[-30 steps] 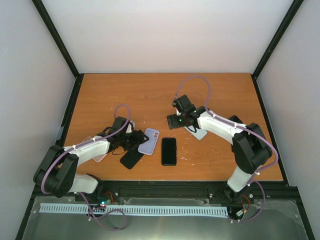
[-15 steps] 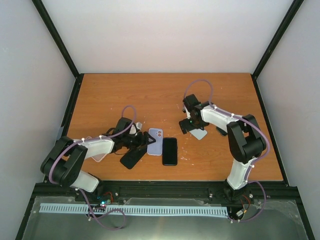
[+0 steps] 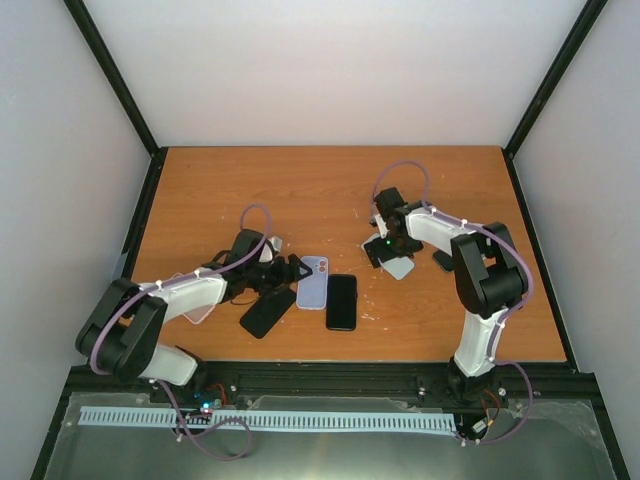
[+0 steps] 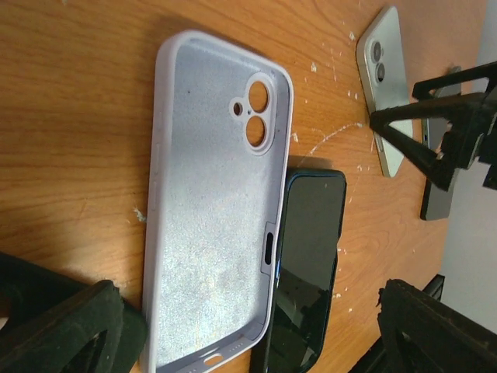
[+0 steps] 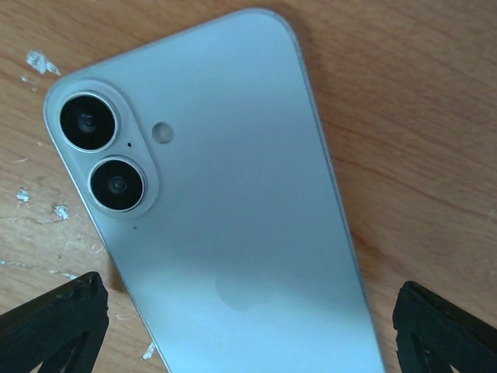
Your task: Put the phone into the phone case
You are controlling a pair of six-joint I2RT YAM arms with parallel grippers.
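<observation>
A lilac phone case (image 4: 213,210) lies hollow side up on the wooden table, its long edge against a black phone (image 4: 307,264) that lies screen up. My left gripper (image 4: 248,334) is open, its fingers (image 4: 62,326) straddling the case's near end without clamping it. From above, the phone case (image 3: 313,282) lies just right of the left gripper (image 3: 290,272), with the black phone (image 3: 341,301) beside it. A pale green phone (image 5: 225,225) lies back up, camera lenses showing. My right gripper (image 5: 248,334) hangs open low over it, a finger on each side.
A second dark phone or case (image 3: 267,313) lies under the left arm's wrist, and a pinkish case (image 3: 197,303) sits farther left. A small dark object (image 3: 441,261) rests right of the pale green phone (image 3: 398,264). The table's black frame (image 3: 330,372) runs along the near edge.
The lilac case has slid right, up against the black phone, and my left jaws have widened. My right gripper has swung down over the pale green phone.
</observation>
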